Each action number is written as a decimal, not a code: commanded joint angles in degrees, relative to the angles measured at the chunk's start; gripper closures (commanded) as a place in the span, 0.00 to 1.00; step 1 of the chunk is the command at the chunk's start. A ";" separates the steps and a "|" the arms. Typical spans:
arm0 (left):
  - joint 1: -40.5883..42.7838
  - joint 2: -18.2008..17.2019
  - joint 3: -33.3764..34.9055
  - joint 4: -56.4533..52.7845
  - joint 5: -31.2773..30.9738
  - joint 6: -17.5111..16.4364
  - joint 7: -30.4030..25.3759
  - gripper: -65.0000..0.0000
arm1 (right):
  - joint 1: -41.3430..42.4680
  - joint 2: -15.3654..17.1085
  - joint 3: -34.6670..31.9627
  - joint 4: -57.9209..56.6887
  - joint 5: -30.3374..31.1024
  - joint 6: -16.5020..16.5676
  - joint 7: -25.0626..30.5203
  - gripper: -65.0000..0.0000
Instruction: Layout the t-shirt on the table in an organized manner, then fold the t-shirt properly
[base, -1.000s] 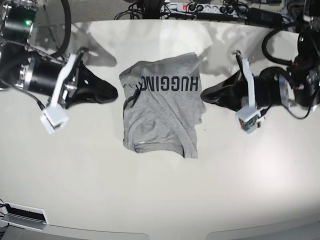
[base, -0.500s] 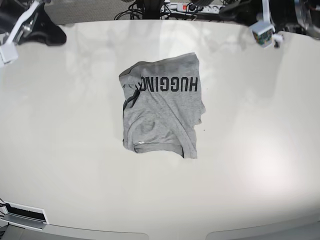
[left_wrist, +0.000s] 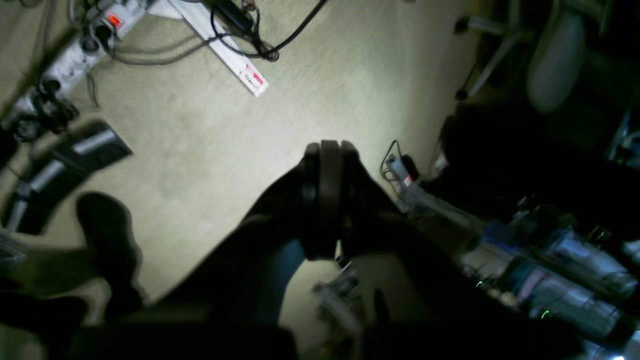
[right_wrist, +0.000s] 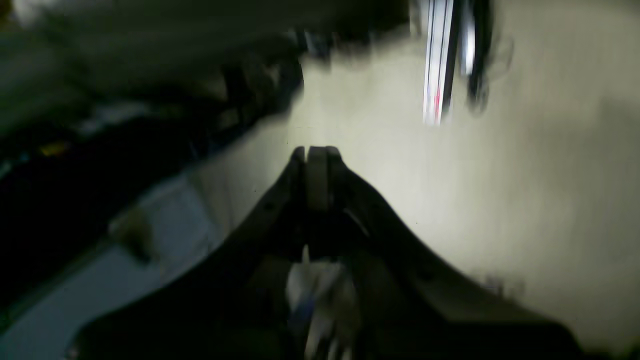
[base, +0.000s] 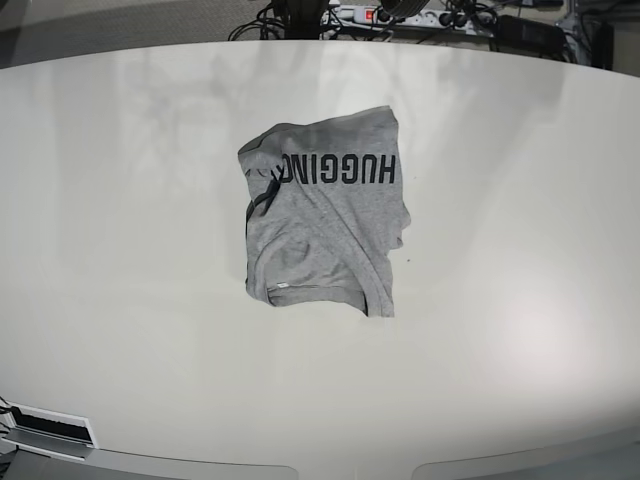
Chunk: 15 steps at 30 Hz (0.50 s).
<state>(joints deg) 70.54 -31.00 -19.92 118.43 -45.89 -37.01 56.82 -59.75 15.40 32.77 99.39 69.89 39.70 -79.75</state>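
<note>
Both hands (left_wrist: 327, 150) (right_wrist: 315, 152) closed, over floor

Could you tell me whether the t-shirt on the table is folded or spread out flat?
Folded, loosely: the t-shirt lies as a compact, uneven bundle on the table, no sleeves spread.

Pale beige carpet (left_wrist: 310, 85) covers the floor, brightly lit in the middle and dark at the edges. A white power strip (left_wrist: 75, 47) with a red switch and tangled black cables (left_wrist: 235, 30) lie beyond the fingertips, left; an office chair base (left_wrist: 492, 55) stands to their right.
</note>
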 joint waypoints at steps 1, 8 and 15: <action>-0.13 0.17 1.27 -2.10 -0.44 -0.39 -0.28 1.00 | -0.24 1.44 -1.79 -2.58 -2.34 0.30 2.84 1.00; -13.53 0.63 15.43 -28.20 7.17 2.89 -10.86 1.00 | 9.68 4.02 -17.75 -25.92 -24.57 0.30 21.46 1.00; -30.82 5.53 25.92 -57.61 18.84 3.56 -27.32 1.00 | 22.03 3.98 -31.15 -48.76 -41.68 0.30 43.21 1.00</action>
<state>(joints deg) 38.72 -24.95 6.11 60.14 -26.39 -32.97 28.80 -36.82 18.65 1.28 50.00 27.38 39.48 -36.12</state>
